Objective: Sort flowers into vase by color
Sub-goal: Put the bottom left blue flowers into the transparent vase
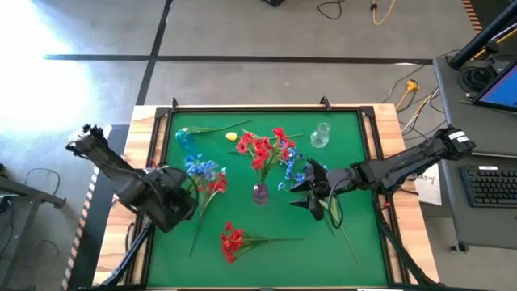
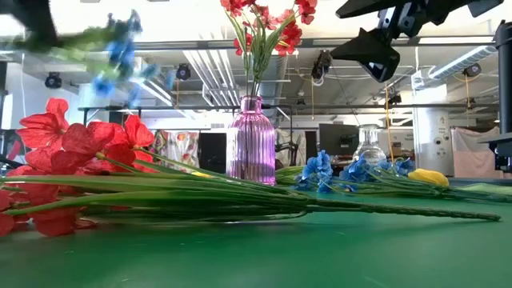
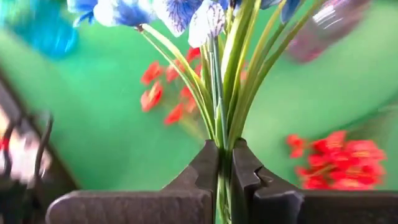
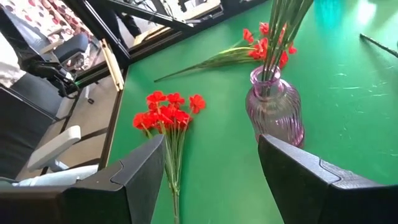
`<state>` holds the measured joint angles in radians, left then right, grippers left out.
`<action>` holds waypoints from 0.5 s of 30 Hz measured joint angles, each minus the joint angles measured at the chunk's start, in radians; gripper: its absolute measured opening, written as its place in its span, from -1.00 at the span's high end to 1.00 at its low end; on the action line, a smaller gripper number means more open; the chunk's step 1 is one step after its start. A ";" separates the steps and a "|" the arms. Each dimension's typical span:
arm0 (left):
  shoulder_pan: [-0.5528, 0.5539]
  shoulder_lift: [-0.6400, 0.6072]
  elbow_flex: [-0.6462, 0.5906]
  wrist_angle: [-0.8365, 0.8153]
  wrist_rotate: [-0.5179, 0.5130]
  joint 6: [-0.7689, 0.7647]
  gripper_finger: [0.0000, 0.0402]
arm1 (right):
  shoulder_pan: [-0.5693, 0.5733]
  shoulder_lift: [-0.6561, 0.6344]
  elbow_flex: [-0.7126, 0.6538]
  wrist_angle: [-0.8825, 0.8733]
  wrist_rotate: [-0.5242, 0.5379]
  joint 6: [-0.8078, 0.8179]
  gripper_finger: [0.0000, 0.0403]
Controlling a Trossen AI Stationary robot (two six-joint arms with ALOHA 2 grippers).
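My left gripper point(image 1: 187, 192) point(image 3: 224, 149) is shut on a blue flower sprig point(image 1: 202, 168) point(image 2: 120, 48), raised above the table's left side. A purple vase point(image 1: 260, 192) point(image 2: 252, 140) at mid-table holds red flowers point(image 1: 262, 149). One red sprig point(image 1: 215, 186) lies flat beside the held blue one, and another point(image 1: 233, 241) point(image 4: 168, 115) lies near the front edge. A second blue sprig point(image 1: 291, 166) point(image 2: 320, 172) and a yellow bud point(image 1: 232, 137) point(image 2: 428, 176) lie on the mat. My right gripper point(image 1: 311, 190) point(image 4: 211, 174) hangs open just right of the purple vase, holding nothing. My left gripper pinches the blue sprig's bundle of thin green stems point(image 3: 224, 134) between its two fingers point(image 3: 205, 168), just below where the stems fan out. The fingers come slanting down from above. The blossoms point(image 3: 174, 12) spread beyond the fingertips, and the sprig is lifted clear of the mat.
A blue vase point(image 1: 185, 137) stands at the far left of the mat and a clear glass vase point(image 1: 321, 135) point(image 2: 370, 148) at the far right. A long stem lies on the green mat point(image 1: 355, 242) at the near right. A black frame point(image 1: 388, 121) borders the mat.
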<state>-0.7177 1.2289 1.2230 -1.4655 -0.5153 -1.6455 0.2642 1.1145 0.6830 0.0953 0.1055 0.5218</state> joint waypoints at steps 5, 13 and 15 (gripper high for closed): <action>0.000 -0.018 0.158 -0.032 -0.154 0.127 1.00 | 0.000 0.000 0.000 -0.001 0.000 -0.001 -0.24; 0.000 -0.014 0.352 -0.086 -0.199 0.342 1.00 | 0.000 -0.001 0.000 -0.001 -0.001 -0.002 -0.23; 0.000 -0.014 0.387 -0.108 -0.241 0.356 1.00 | 0.000 -0.002 0.000 -0.001 -0.001 -0.003 -0.23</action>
<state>-0.7181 1.2147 1.6102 -1.5740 -0.7562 -1.2896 0.2642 1.1130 0.6830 0.0948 0.1048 0.5192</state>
